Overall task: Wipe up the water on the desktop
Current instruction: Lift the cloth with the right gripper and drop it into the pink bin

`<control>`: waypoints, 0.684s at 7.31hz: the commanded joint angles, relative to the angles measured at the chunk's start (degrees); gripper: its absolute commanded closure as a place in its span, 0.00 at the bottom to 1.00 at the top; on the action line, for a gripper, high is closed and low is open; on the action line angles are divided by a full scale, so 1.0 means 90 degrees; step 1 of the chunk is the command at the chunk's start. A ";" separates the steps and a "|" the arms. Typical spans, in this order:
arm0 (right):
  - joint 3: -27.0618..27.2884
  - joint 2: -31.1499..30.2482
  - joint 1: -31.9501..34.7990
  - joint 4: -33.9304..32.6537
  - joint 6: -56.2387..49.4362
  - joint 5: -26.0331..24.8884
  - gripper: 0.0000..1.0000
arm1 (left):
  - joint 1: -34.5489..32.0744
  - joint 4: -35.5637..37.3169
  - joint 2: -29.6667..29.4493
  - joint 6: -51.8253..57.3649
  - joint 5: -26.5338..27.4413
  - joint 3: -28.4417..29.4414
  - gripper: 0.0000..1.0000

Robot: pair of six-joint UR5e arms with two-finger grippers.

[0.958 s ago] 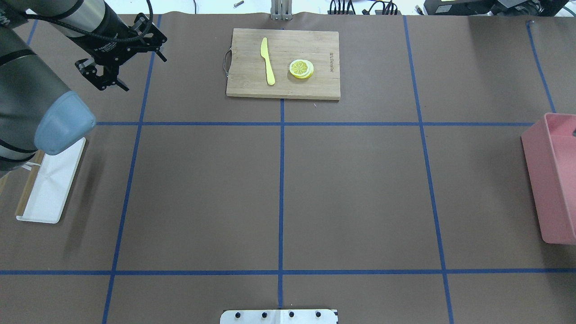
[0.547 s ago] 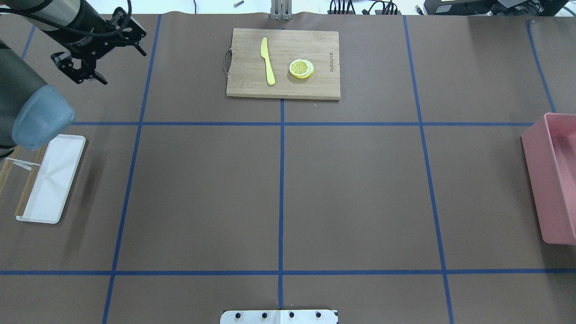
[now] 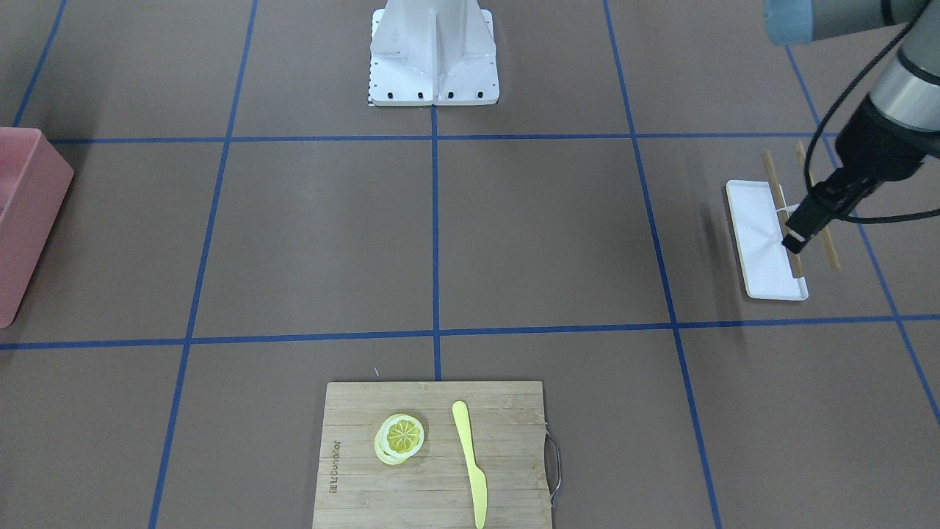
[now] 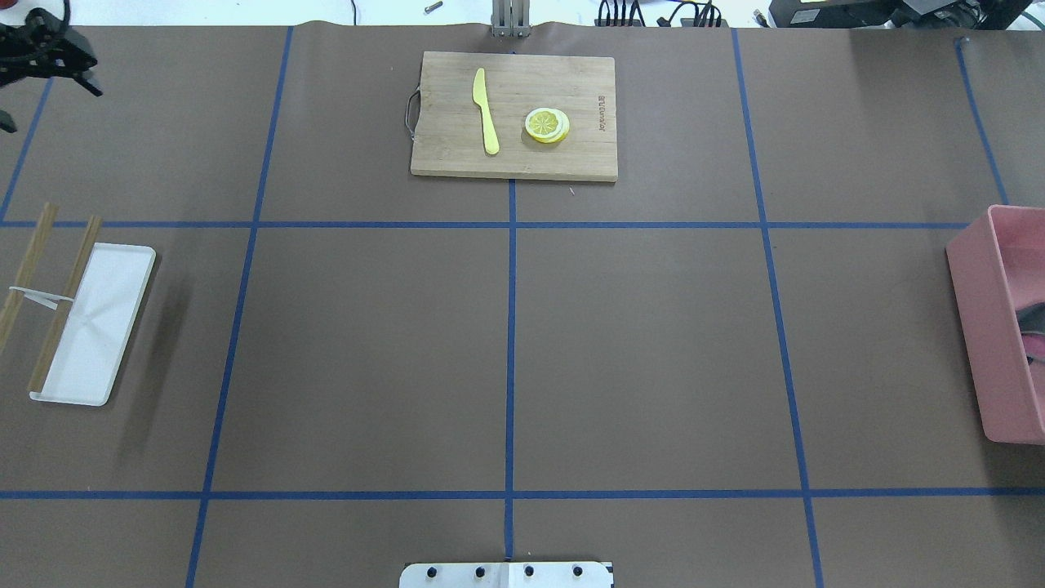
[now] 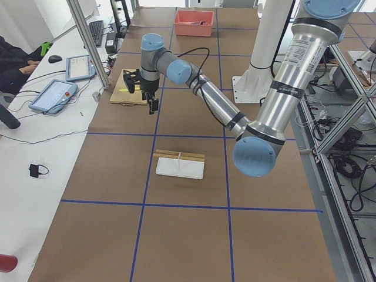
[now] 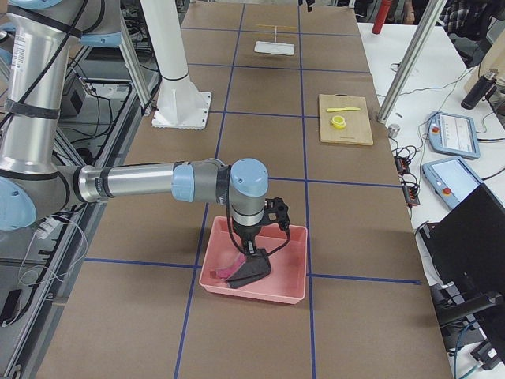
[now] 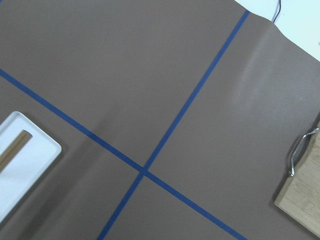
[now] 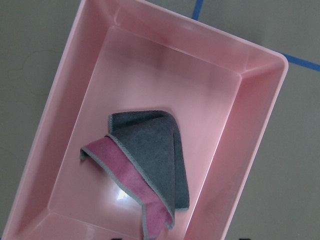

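Note:
The desktop (image 4: 637,351) is brown with a blue tape grid; no wet patch shows on it. A grey and pink cloth (image 8: 150,160) lies crumpled in the pink bin (image 8: 260,100) at the right edge of the table (image 4: 980,327). My right gripper (image 6: 251,251) hangs open above the bin, well clear of the cloth. My left gripper (image 3: 794,241) is open and empty. It hovers above the far left part of the desktop, near the white tray (image 3: 764,242), and only its edge shows in the overhead view (image 4: 33,57).
A bamboo cutting board (image 4: 514,114) at the far middle carries a yellow knife (image 4: 486,110) and lemon slices (image 4: 547,125). The white tray (image 4: 98,322) and two wooden sticks (image 4: 61,302) lie at the left. The robot's base plate (image 4: 506,574) sits at the near edge.
My left arm has swung left and toward the far corner, almost out of the overhead view, uncovering the wooden sticks. A dark shape now shows inside the pink bin at the right edge.

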 commanded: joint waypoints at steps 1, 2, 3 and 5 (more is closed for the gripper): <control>-0.0021 0.0071 0.0107 0.0004 0.0660 -0.0008 0.00 | -0.1169 -0.0044 0.0753 0.3115 0.0002 0.0301 0.01; -0.0021 0.0071 0.0175 0.0014 0.0673 -0.0027 0.00 | -0.1600 -0.0053 0.1093 0.4318 0.0002 0.0333 0.01; -0.0002 0.0071 0.0204 0.0014 0.0683 0.0021 0.00 | -0.1817 -0.0102 0.1493 0.5471 -0.0008 0.0439 0.01; -0.0079 0.0071 0.0205 0.0023 0.0683 0.0342 0.00 | -0.2083 -0.0627 0.2187 0.5942 -0.0047 0.0635 0.01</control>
